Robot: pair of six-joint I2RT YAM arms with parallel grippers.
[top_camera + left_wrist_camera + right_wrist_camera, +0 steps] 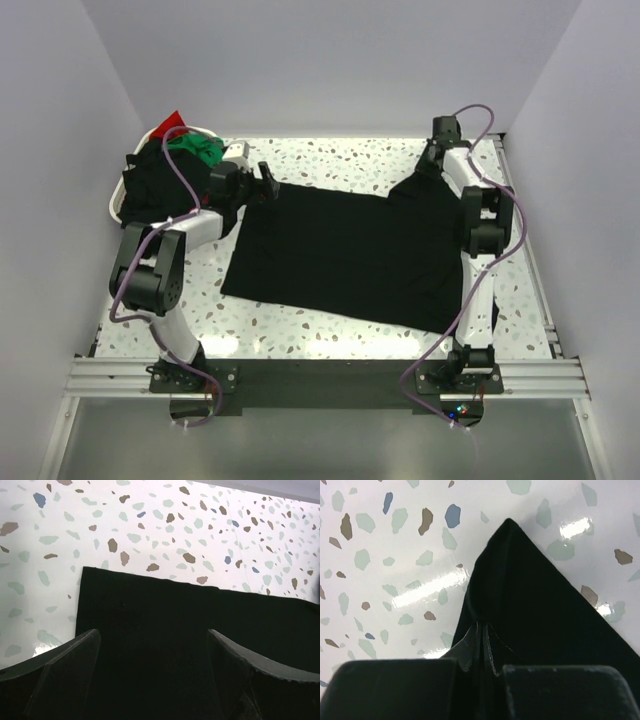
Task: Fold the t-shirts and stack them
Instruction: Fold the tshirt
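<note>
A black t-shirt (350, 255) lies spread across the middle of the speckled table. My left gripper (263, 185) is open and hovers over the shirt's far left corner; in the left wrist view its fingers (65, 675) stand wide apart above the black cloth (165, 630). My right gripper (428, 165) is shut on the shirt's far right corner and pinches it low down, close to the table top. More shirts, black, green (205, 148) and red (168, 126), are heaped in a white basket (113, 205) at the far left.
White walls close in the table at the back and both sides. The purple cables loop off both arms. A metal rail (320, 375) runs along the near edge by the arm bases.
</note>
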